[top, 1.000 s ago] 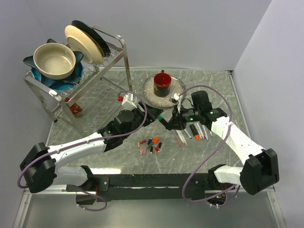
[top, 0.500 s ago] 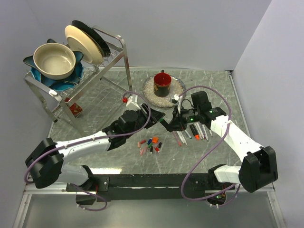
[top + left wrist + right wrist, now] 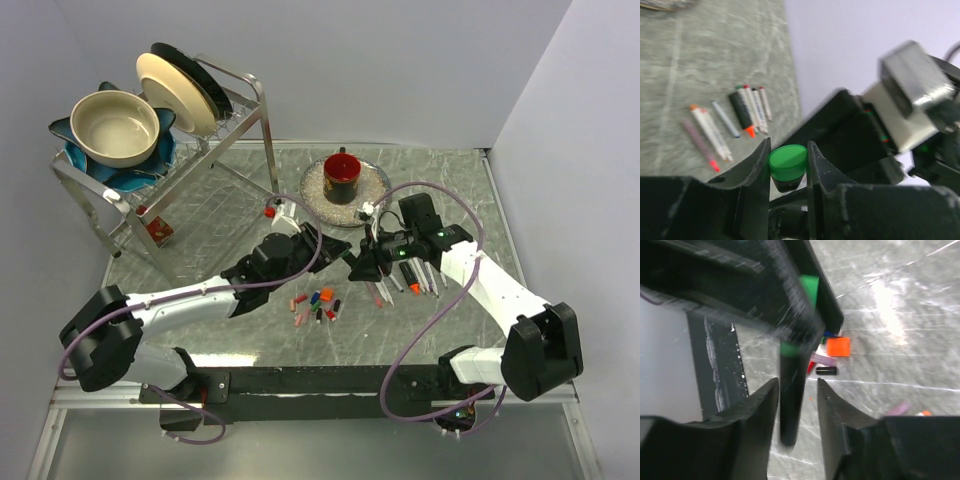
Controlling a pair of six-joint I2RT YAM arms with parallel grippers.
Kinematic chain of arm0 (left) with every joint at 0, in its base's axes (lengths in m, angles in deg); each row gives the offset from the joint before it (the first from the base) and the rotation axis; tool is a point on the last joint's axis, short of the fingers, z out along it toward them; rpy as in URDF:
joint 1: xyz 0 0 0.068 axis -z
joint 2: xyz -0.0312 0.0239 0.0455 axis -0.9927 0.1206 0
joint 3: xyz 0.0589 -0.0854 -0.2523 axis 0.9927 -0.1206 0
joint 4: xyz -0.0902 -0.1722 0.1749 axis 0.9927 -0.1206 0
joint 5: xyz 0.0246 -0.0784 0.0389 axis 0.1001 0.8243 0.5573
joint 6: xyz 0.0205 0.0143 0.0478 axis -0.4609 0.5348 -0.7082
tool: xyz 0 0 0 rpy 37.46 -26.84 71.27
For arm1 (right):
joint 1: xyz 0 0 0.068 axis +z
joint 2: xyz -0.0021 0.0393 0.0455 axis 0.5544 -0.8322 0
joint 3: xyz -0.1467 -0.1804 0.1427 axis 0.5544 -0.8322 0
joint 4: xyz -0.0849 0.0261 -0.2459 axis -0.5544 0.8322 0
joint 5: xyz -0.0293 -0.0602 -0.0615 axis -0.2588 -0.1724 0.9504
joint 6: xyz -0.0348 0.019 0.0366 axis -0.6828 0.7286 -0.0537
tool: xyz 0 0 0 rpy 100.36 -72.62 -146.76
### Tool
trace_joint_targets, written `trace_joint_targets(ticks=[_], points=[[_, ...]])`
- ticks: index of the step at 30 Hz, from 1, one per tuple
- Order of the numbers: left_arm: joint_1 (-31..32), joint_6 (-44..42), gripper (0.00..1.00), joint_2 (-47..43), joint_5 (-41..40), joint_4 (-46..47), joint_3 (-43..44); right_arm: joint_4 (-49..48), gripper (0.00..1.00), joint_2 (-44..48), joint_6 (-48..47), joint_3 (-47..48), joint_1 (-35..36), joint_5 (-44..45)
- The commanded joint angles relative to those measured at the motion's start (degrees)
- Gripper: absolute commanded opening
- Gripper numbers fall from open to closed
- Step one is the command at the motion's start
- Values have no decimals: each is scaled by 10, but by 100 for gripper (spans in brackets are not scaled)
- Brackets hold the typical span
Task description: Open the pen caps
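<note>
**Green cap** (image 3: 787, 161), one of the pen caps.
- **Location:** in the air between the two arms, above the bench (image 3: 450, 180). It appears seated on the end of a black marker (image 3: 790, 405), though the joint is blurred.
- **Left fingers** (image 3: 759, 164): drawn in narrow, both pads pressed on the cap's sides. They hold the cap.
- **Right fingers** (image 3: 760, 410): parted to either side of the marker barrel, with a gap showing on one side. They hold nothing.
- **Loose caps** (image 3: 316, 305): a small mixed heap on the bench, near the middle.
- **Pens** (image 3: 405, 280): a row just right of the heap.
- **Handling (judged):** the cap is light, stiff, smooth plastic, push-fitted, and likely to slip or twist under a shallow pinch. Grip it across its sides, low, and grip the barrel close to the joint. Pull straight along the marker. With the barrel loose, the marker probably hangs from the cap alone.
</note>
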Motion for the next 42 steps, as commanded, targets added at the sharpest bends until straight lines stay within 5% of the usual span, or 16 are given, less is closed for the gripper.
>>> trace_joint_targets(ticks=[1,4,7,12,15,22,42], points=[[11,7,1,11,46,93,7,-4,52,-3,-7,18,5,-27],[15,2,1,18,51,99,14,-13,51,-4,9,18,7,-21],[14,-5,1,11,30,83,17,-7,0,-5,12,23,7,-17],[-49,-24,1,-74,-110,-32,27,28,0,-14,-19,29,12,7],[-107,-50,1,-74,-92,-53,69,51,0,-18,-37,34,13,24],[-130,-111,1,-11,-62,-105,223,33,0,15,-15,15,-31,43],[-178,-137,1,-48,-95,-101,301,6,0,101,2,-19,-121,-9]])
